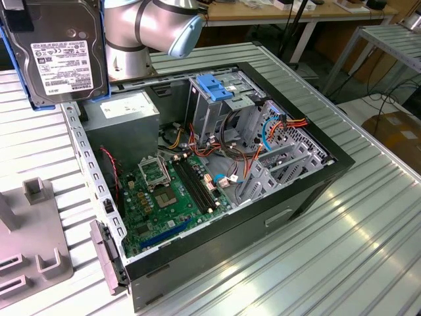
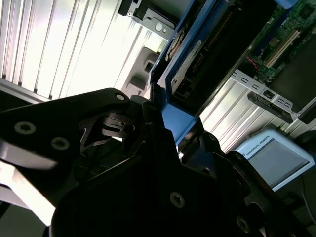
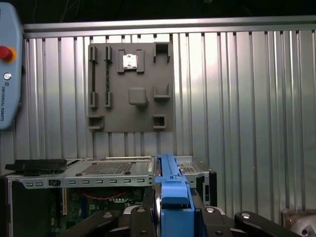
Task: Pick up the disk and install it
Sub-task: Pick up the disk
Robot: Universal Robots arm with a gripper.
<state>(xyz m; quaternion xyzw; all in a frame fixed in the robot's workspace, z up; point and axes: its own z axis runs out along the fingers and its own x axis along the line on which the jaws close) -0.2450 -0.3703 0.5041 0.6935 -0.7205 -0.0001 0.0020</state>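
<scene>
Exterior view: end effector grips the disk near the computer case holding motherboard and drive cage.

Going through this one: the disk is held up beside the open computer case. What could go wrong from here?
1. The end effector grips the disk at its blue rail edge; such a narrow hold could let it tilt or slip.
2. Loose orange and blue cables hang beside the drive cage, so the disk might snag them going in.
3. The case rim stands near the disk; a low path could clip it.
</scene>
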